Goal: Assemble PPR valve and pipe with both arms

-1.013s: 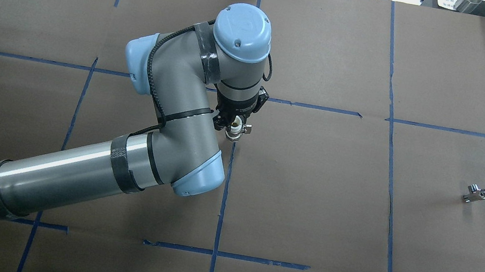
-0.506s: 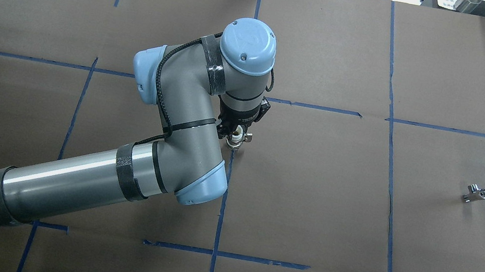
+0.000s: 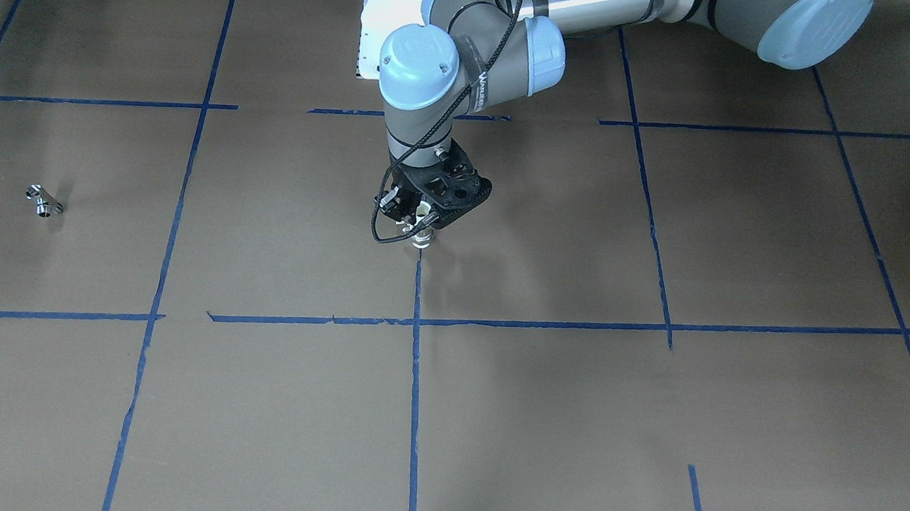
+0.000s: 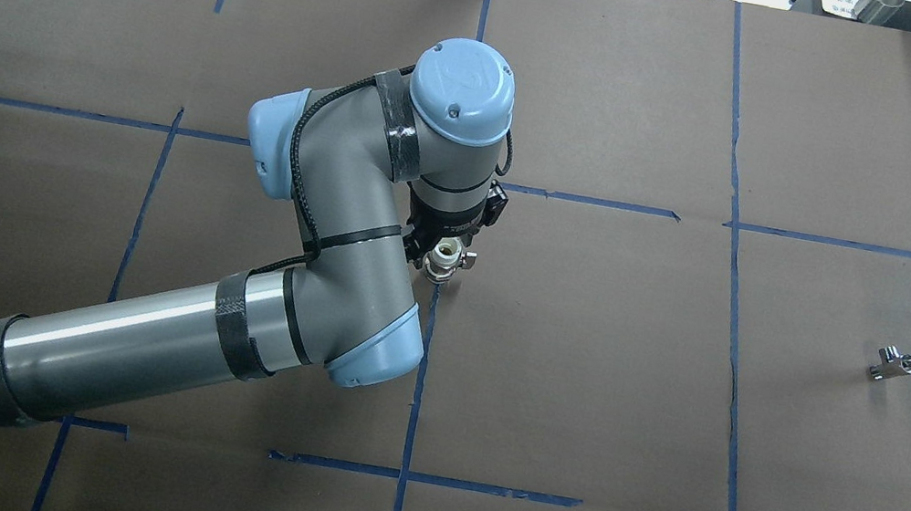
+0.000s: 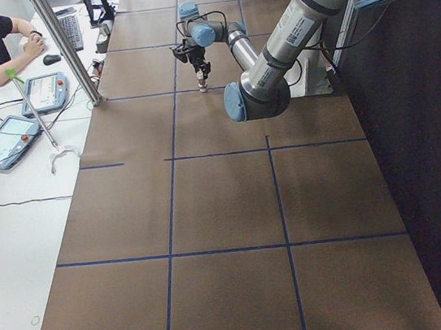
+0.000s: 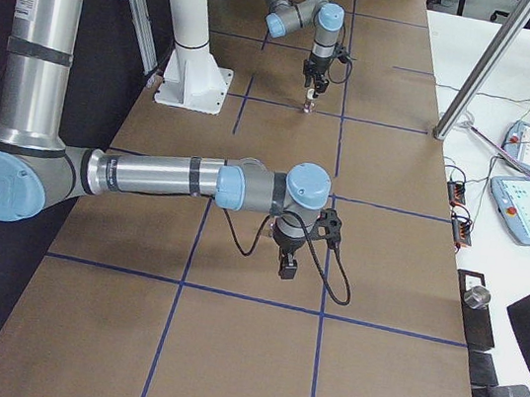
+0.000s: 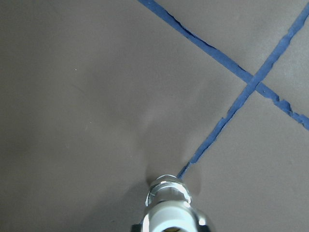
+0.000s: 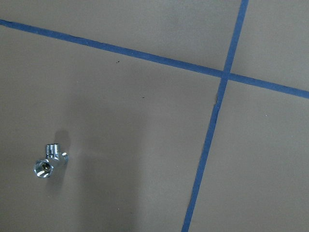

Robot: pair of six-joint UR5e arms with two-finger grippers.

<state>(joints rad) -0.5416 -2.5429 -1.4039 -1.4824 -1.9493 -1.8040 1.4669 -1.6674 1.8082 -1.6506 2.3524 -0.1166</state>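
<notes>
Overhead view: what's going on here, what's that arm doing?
The left gripper is letting go of the small white plastic valve with a silver metal middle, leaving it upright on the brown-paper table, by a blue tape line. The tiny chrome T-shaped pipe fitting lies alone on the robot's right side; the right gripper hovers above the table. Nothing is joined yet.

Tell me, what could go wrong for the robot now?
One: the left gripper is letting go of the small white-ended, silver-middled PPR valve, which stands upright on the table, so it might tilt or slip when pushed. Two: the tiny shiny chrome T-shaped pipe lies loose on the brown paper, far from the valve, and could skid away when the right gripper tries to grab it.
</notes>
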